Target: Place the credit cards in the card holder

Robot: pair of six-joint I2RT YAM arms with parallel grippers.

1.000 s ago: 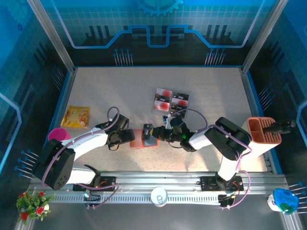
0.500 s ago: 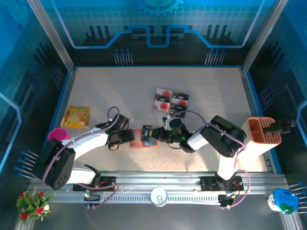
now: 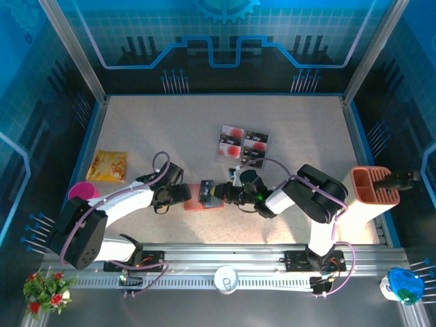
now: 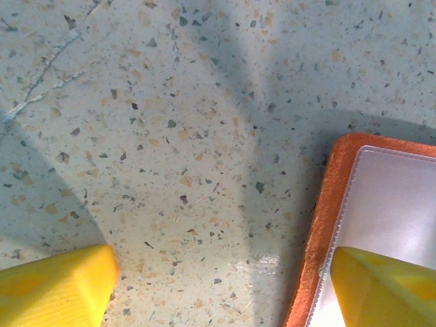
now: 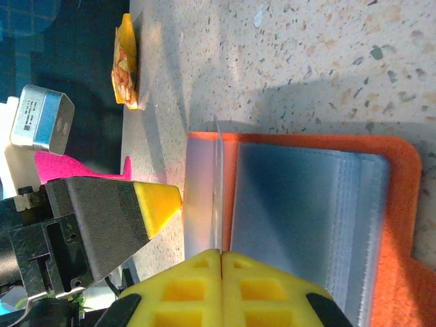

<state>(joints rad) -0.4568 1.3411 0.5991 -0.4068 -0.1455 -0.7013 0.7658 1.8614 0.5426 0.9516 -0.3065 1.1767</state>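
At the far left edge of the table [image 3: 170, 129] stands a pink cup [image 3: 80, 191]; just beyond it lies a yellow snack packet [image 3: 107, 165], flat on the speckled top and well apart from the work in the middle.

The left arm reaches in low toward the centre; the left gripper [image 3: 185, 195] has its jaws spread wide and holds nothing; in the left wrist view one yellow fingertip [image 4: 54, 286] sits over bare table and the other over the clear pocket at the card holder's left edge, though whether it presses on the pocket cannot be told.

The card holder [image 3: 193, 203] lies open and flat at mid-table, between the two grippers; its orange rim [image 4: 325, 204] frames a clear window, and the right wrist view shows grey-blue inner pockets inside the orange border [image 5: 402, 204].

The right gripper [image 3: 216, 195] comes in from the right, its yellow pads pressed together [image 5: 221, 262] and pinching one dark card [image 3: 204, 193]; from the wrist this card appears edge-on as a thin line over the holder's left half, close to the left gripper's yellow tip; whether its leading edge has entered a pocket cannot be told.

Behind the right gripper, the remaining credit cards [image 3: 244, 144] lie flat side by side, dark with red and white patches, near the holder but not touching it.

At the far right edge stands an orange ribbed container [image 3: 373, 184].
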